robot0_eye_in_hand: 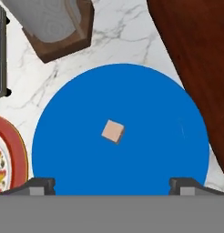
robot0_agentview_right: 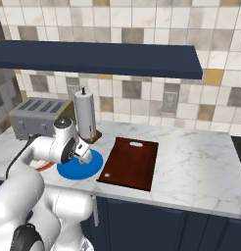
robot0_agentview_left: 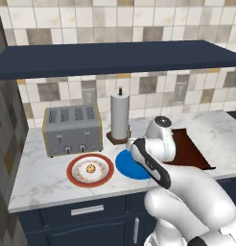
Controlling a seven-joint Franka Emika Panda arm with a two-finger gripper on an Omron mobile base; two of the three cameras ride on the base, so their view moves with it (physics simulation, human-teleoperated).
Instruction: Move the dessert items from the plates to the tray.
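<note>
A pale tan cube [robot0_eye_in_hand: 113,131] lies near the middle of the bright blue plate [robot0_eye_in_hand: 77,113]. My gripper [robot0_eye_in_hand: 114,186] hovers above that plate, open, its fingertips [robot0_eye_in_hand: 41,185] set wide and nothing between them. The round tan cookie [robot0_agentview_left: 90,168] sits at the centre of the red-orange rimmed plate [robot0_agentview_left: 76,178], just left of the blue plate [robot0_agentview_left: 125,166]. On the blue plate's right side lies the dark reddish-brown tray [robot0_agentview_left: 189,150], holding nothing. From the right base camera, the gripper [robot0_agentview_right: 86,158] points down over the blue plate [robot0_agentview_right: 93,169], next to the tray [robot0_agentview_right: 130,164].
A grey toaster [robot0_agentview_left: 72,129] stands behind the patterned plate. A paper towel roll on a wooden stand [robot0_agentview_left: 119,117] rises right behind the blue plate. A dark shelf [robot0_agentview_left: 115,56] hangs over the marble counter [robot0_agentview_left: 38,182], and bare marble extends right of the tray [robot0_agentview_right: 201,166].
</note>
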